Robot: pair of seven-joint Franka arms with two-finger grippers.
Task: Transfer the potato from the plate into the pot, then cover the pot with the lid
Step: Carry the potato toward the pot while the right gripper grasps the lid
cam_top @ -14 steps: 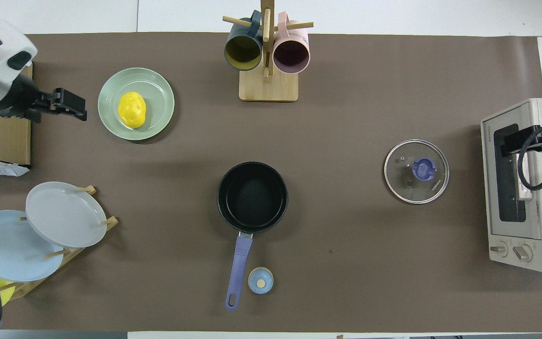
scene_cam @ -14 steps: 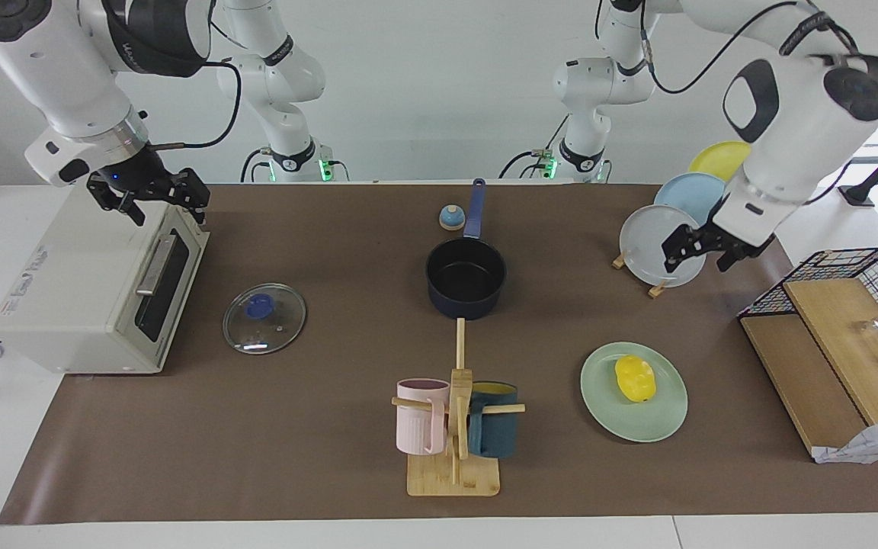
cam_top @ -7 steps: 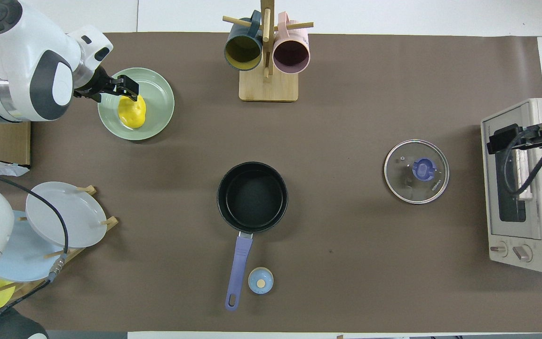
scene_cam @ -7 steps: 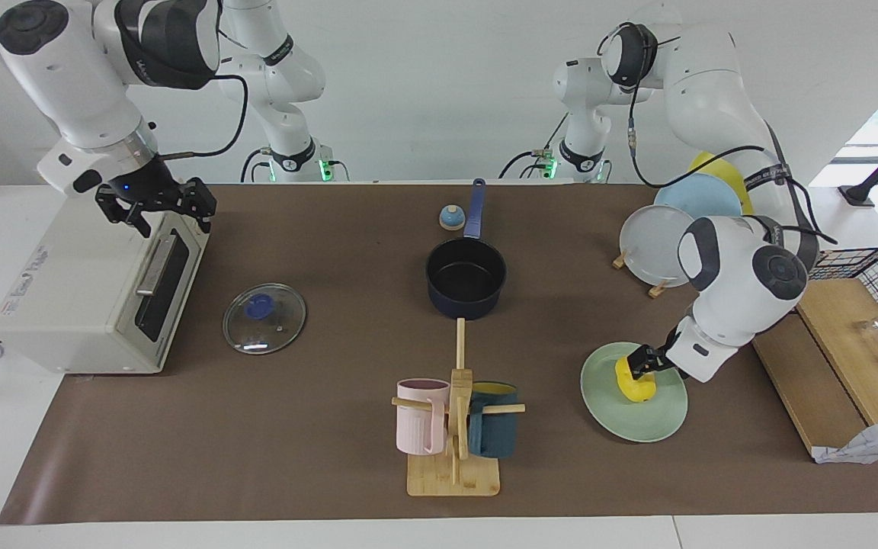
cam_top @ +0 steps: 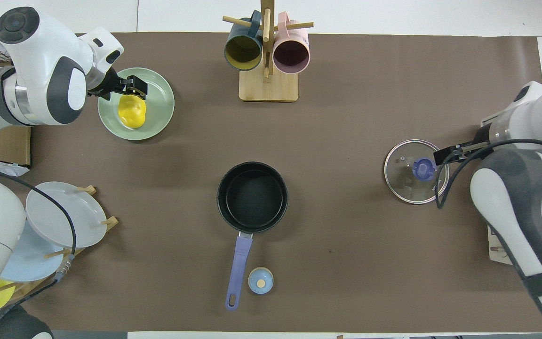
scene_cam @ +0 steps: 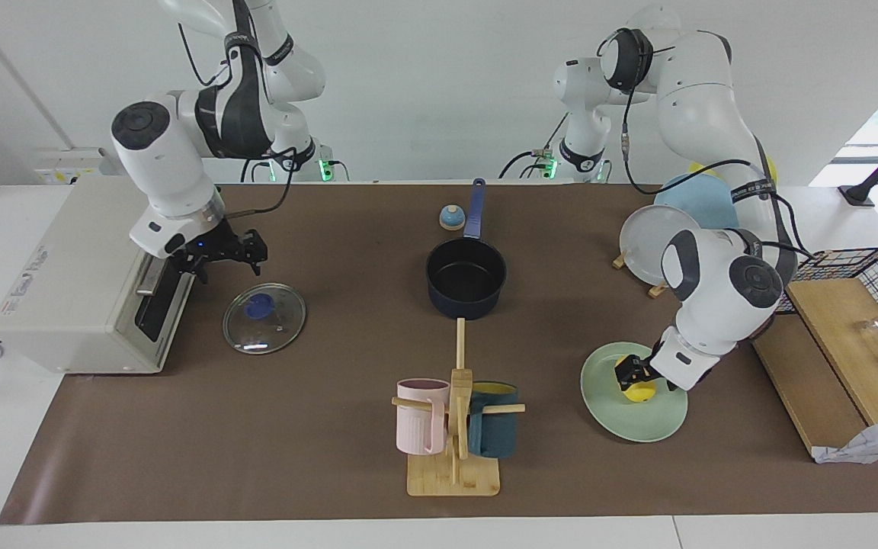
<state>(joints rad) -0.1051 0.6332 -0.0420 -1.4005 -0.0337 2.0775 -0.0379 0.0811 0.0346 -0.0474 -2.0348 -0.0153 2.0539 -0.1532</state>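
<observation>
The yellow potato (scene_cam: 642,392) lies on the mint-green plate (scene_cam: 637,423) toward the left arm's end of the table, farther from the robots than the pot. My left gripper (scene_cam: 631,374) is down at the potato, covering its top; in the overhead view it (cam_top: 133,87) sits over the farther edge of the potato (cam_top: 131,112) on the plate (cam_top: 159,101). The dark pot (scene_cam: 466,278) (cam_top: 252,197) stands empty mid-table, its blue handle toward the robots. The glass lid (scene_cam: 264,318) (cam_top: 416,171) lies flat beside the toaster oven. My right gripper (scene_cam: 219,258) (cam_top: 442,154) is open and empty, above the lid's edge.
A toaster oven (scene_cam: 81,282) stands at the right arm's end. A wooden mug rack (scene_cam: 454,427) (cam_top: 267,52) with two mugs stands farther out than the pot. A small bell (scene_cam: 450,218) (cam_top: 260,280) sits by the pot handle. A plate rack (scene_cam: 656,236) and a wire basket (scene_cam: 858,267) stand beside the left arm.
My left gripper came down from beside the plate rack onto the potato. My right gripper moved from over the toaster oven down toward the lid. The potato, pot and lid have not moved.
</observation>
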